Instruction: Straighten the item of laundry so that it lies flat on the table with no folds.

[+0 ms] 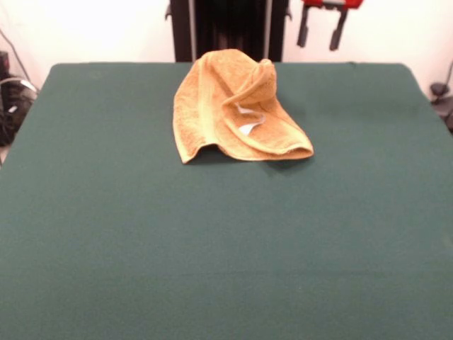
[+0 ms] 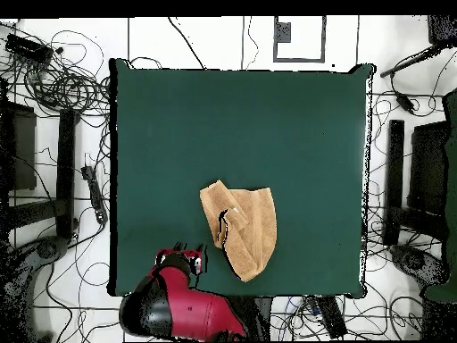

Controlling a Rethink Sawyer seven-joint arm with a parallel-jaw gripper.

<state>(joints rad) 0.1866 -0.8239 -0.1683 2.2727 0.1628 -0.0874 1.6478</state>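
The golden-orange towel (image 1: 233,106) (image 2: 241,228) lies crumpled and folded over itself on the green table (image 1: 226,241) (image 2: 241,125), near the edge by the robot's pedestal, its white tag (image 1: 248,126) showing. The gripper (image 1: 322,28) (image 2: 183,259) hangs beside the towel, clear of it, fingers apart and empty.

Towel (image 1: 212,106) – nubby golden terry cloth; table (image 1: 212,248) – matt green felt-like cloth.
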